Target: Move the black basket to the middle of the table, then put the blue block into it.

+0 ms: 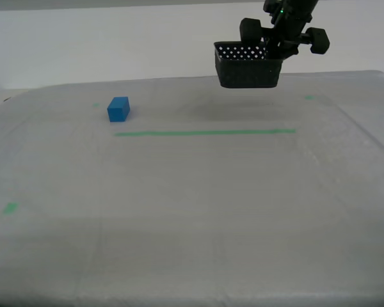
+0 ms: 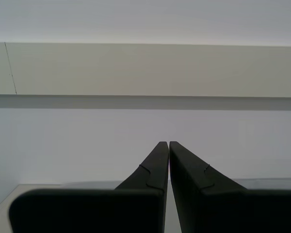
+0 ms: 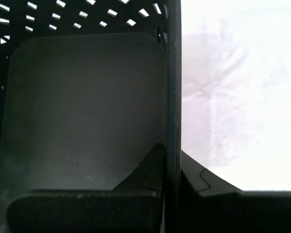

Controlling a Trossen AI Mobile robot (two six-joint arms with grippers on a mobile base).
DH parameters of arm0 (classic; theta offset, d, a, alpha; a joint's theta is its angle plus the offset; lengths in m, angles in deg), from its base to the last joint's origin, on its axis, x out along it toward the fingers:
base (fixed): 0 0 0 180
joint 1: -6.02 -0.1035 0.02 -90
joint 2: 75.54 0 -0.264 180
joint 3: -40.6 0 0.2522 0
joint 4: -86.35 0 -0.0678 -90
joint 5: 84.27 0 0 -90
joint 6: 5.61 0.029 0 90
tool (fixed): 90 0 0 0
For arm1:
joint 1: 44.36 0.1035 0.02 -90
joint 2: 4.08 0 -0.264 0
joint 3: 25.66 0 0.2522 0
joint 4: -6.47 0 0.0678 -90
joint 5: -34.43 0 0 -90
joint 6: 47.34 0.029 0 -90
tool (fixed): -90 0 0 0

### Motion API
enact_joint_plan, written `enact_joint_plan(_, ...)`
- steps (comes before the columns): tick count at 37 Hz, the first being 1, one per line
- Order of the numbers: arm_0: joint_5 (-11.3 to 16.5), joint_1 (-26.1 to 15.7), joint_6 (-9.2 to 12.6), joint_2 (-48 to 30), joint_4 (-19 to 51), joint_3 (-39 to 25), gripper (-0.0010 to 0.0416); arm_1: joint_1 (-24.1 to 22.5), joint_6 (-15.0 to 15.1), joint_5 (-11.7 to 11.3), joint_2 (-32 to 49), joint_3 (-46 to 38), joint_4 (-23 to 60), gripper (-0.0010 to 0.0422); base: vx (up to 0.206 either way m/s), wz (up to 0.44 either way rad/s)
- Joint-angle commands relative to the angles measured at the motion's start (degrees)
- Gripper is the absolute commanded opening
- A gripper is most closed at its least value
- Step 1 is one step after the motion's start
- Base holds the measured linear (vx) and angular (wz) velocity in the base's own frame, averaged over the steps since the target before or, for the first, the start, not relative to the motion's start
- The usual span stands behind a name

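The black basket (image 1: pixel 246 67) hangs in the air above the far part of the table (image 1: pixel 192 211), towards the exterior view's right. My first gripper (image 1: pixel 276 46) is shut on its wall, with one finger inside and one outside. The first wrist view looks into the basket (image 3: pixel 87 107), and my first gripper (image 3: pixel 170 150) pinches the upright wall there. The blue block (image 1: pixel 118 109) rests on the cloth at the exterior view's left, well apart from the basket. My second gripper (image 2: pixel 169 143) is shut on nothing and faces a pale wall; it does not show in the exterior view.
A long green tape line (image 1: pixel 205 133) runs across the cloth between block and basket, nearer the camera. Small green marks lie at the exterior view's left front (image 1: pixel 10 208) and right back (image 1: pixel 309 97). The basket's faint shadow (image 1: pixel 237 110) falls on the cloth below it.
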Motion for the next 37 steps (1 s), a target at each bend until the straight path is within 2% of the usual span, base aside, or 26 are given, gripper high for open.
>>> enact_joint_plan(1, -1.11, -2.27, 2.08, 0.66, 0.04, 1.11, -0.0001, -0.02, 0.17, -0.07, 0.0, -0.04, -0.31, 0.0, 0.0, 0.0)
enact_joint_plan(5, -1.09, -4.74, 4.61, 1.05, -0.09, 2.56, -0.0001, 0.0, 0.17, -0.07, 0.0, -0.04, -0.31, 0.0, 0.0, 0.0)
enact_joint_plan(11, -1.09, -8.85, 7.15, 1.25, -0.15, 4.2, -0.0001, 0.0, 0.17, -0.07, 0.0, -0.04, -0.31, 0.0, 0.0, 0.0)
enact_joint_plan(14, -1.18, -10.8, 9.38, 1.27, -0.35, 4.85, -0.0001, -0.02, 0.17, -0.04, 0.0, -0.07, -0.31, 0.0, 0.0, 0.0)
enact_joint_plan(19, -3.82, -13.6, 11.65, 1.33, -1.14, 6.4, -0.0001, -0.02, 0.17, -0.07, 0.0, -0.04, -0.31, 0.0, 0.0, 0.0)
enact_joint_plan(22, -4.0, -14.88, 13.0, 1.42, -2.29, 7.52, -0.0001, 0.0, 0.17, -0.07, 0.0, -0.04, -0.28, 0.0, 0.0, 0.0)
enact_joint_plan(30, -7.06, -17.77, 14.1, 1.46, -4.07, 10.27, -0.0001, -0.02, 0.17, -0.07, 0.0, -0.07, -0.31, 0.0, 0.0, 0.0)
enact_joint_plan(34, -7.34, -18.32, 14.58, 1.46, -6.32, 12.85, -0.0001, -0.02, 0.15, -0.07, 0.0, -0.04, -0.31, 0.0, 0.0, 0.0)
enact_joint_plan(37, -7.37, -18.38, 15.85, 1.46, -9.79, 15.72, -0.0001, -0.02, 0.17, -0.07, 0.0, -0.04, -0.31, 0.0, 0.0, 0.0)
